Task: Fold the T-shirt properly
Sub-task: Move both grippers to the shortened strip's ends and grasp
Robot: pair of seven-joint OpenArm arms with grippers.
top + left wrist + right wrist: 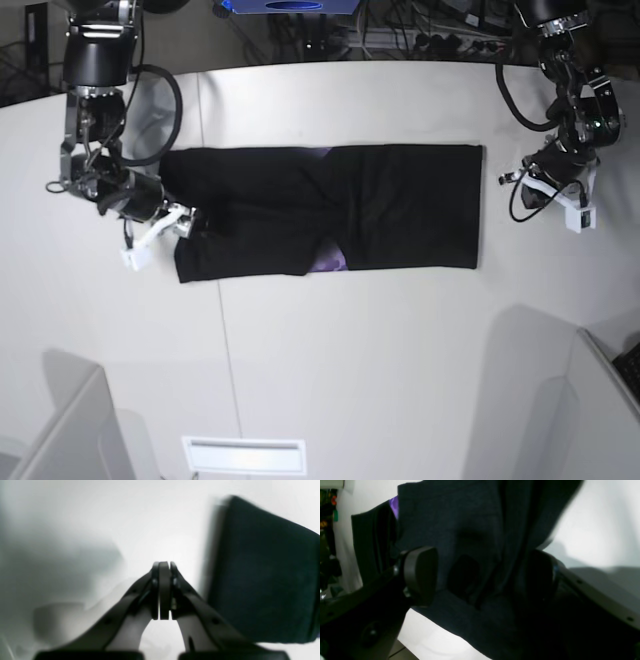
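The black T-shirt lies spread in a wide band across the white table, with a bit of purple print showing at its front edge. My right gripper is at the shirt's left end. In the right wrist view it is open, its two pads wide apart with a raised fold of the black cloth between them; purple print peeks out. My left gripper is just off the shirt's right edge. In its wrist view it is shut and empty, with the shirt beside it.
Grey partitions stand at the front left and front right. A white slot plate sits at the front edge. Cables and gear lie behind the table. A table seam runs front to back.
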